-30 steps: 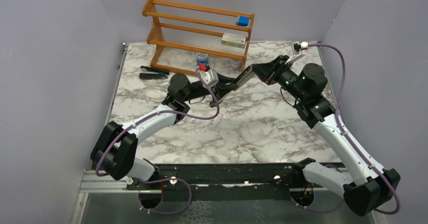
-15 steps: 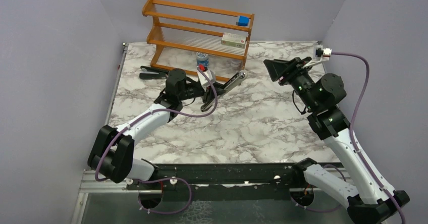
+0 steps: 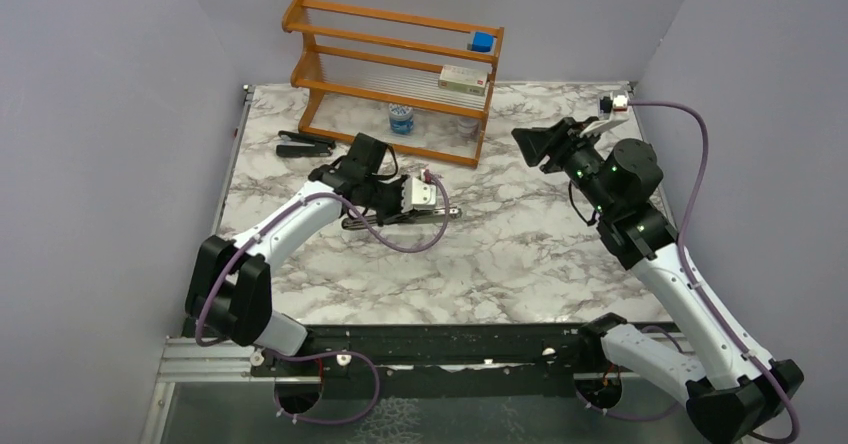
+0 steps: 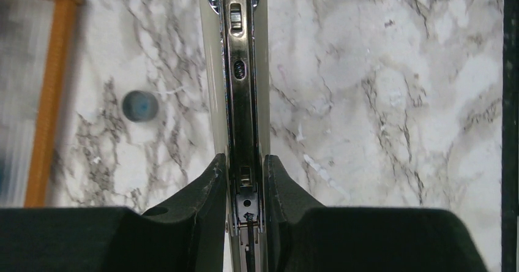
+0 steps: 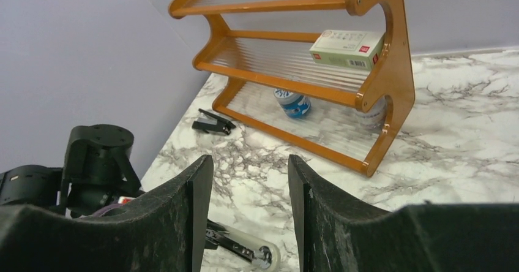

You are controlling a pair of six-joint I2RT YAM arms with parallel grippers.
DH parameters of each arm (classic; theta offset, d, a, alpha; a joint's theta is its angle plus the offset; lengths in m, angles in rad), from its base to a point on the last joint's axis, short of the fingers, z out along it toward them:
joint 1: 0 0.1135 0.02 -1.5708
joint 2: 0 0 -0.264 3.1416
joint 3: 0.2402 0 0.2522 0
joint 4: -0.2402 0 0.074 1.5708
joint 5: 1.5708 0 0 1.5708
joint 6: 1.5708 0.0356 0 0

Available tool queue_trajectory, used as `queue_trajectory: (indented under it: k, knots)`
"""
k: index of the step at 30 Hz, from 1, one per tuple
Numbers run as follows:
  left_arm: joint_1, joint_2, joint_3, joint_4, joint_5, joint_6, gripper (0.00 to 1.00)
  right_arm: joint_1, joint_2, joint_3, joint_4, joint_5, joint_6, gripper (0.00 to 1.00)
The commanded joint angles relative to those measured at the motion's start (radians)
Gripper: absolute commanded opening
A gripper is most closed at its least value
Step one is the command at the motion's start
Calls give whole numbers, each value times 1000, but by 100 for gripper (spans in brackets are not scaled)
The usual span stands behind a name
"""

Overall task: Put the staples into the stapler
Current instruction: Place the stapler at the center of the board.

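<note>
Left wrist view: left gripper (image 4: 243, 165) is clamped narrow on the middle of the stapler (image 4: 238, 70), whose silver channel faces the camera and runs out over the table (image 4: 379, 100). Held by its middle only, the long bar may pivot or slip. Right gripper (image 5: 250, 162) hangs well apart, half spread and empty. No staples show; a strip fed into a tilted channel could slide off.
</note>
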Motion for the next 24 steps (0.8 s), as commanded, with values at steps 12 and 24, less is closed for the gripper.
queue_trajectory:
  k: [12, 24]
  knots:
    - [-26, 368, 335, -422, -195, 578, 0, 2, -19, -40, -32, -84, -12, 52]
    - [-41, 527, 376, -466, -295, 594, 13, 2, -34, -46, -78, -79, -14, 52]
